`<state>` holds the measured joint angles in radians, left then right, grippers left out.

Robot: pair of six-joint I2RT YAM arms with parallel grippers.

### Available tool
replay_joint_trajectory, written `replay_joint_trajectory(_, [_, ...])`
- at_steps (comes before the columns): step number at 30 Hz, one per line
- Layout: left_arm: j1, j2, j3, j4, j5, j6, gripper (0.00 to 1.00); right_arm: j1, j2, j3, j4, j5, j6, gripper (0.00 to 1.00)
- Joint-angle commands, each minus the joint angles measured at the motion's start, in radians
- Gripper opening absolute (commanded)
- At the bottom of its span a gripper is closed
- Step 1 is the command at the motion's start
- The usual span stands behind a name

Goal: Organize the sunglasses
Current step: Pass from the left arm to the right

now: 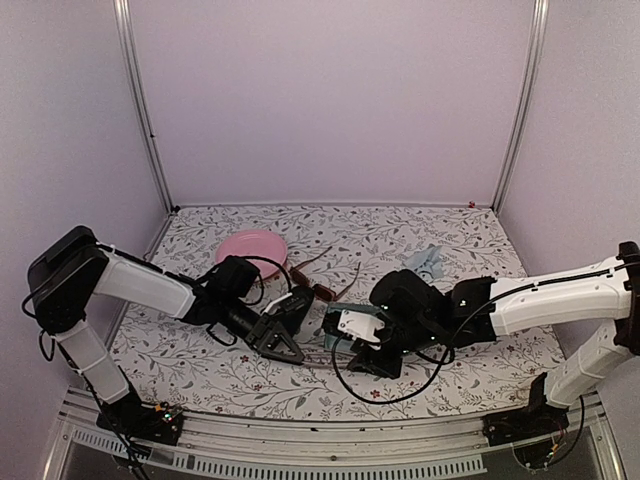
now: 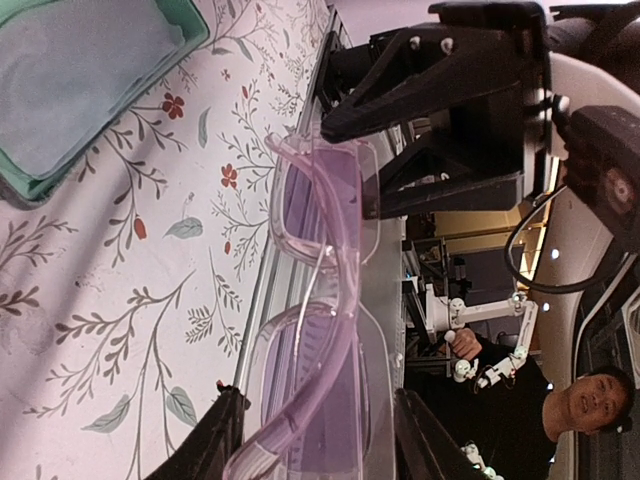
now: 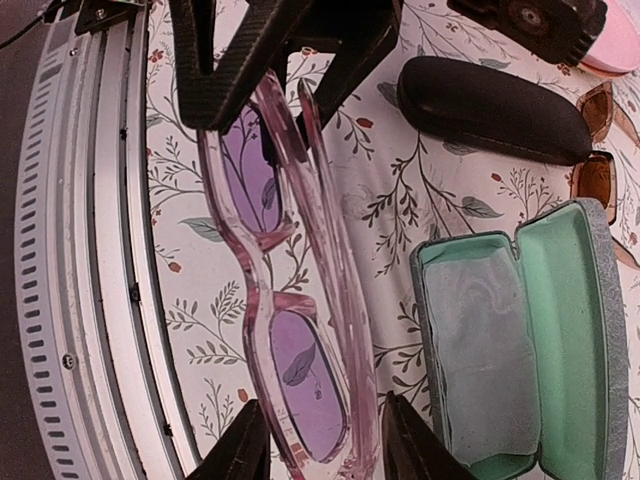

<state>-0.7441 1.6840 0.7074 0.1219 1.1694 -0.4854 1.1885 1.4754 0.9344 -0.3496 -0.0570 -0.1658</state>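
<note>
Two sets of fingers are clamped on one pale frame. In the right wrist view the left fingers pinch its 12 o'clock lens and the right fingers its 6 o'clock lens. The frame hangs near the worktop's 6 o'clock edge, with the open case at 1 o'clock from it. Any mismatch between the arms would likely twist or snap the thin bridge. A one-sided release could let it swing and drop onto the rail. The reddish-brown pair lies just beside the black case.
</note>
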Motion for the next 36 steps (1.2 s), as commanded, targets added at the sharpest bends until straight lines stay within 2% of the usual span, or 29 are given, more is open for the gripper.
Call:
replay_joint_trajectory(1, [-0.016, 0.017, 0.032, -0.008, 0.029, 0.016, 0.00, 0.007, 0.023, 0.038, 0.012, 0.009, -0.017, 0.39])
replay_joint_trajectory(6, [-0.018, 0.022, 0.033, -0.009, 0.031, 0.016, 0.00, 0.008, 0.037, 0.039, 0.014, 0.010, -0.020, 0.37])
replay_joint_trajectory(12, [-0.019, 0.031, 0.034, -0.007, 0.032, 0.017, 0.02, 0.010, 0.039, 0.039, 0.011, 0.025, -0.020, 0.30])
replay_joint_trajectory(19, [-0.019, 0.032, 0.034, 0.000, 0.028, 0.012, 0.07, 0.011, 0.027, 0.023, -0.002, 0.041, -0.013, 0.25])
replay_joint_trajectory(24, [-0.019, 0.035, 0.031, 0.004, 0.021, 0.011, 0.18, 0.009, 0.007, 0.006, -0.002, 0.049, 0.002, 0.23])
replay_joint_trajectory(28, [-0.019, 0.032, 0.027, 0.004, 0.009, 0.015, 0.34, 0.010, -0.015, -0.010, 0.000, 0.054, 0.015, 0.22])
replay_joint_trajectory(36, [-0.019, 0.026, 0.020, 0.011, -0.007, 0.021, 0.60, 0.009, -0.046, -0.037, -0.008, 0.086, 0.039, 0.20])
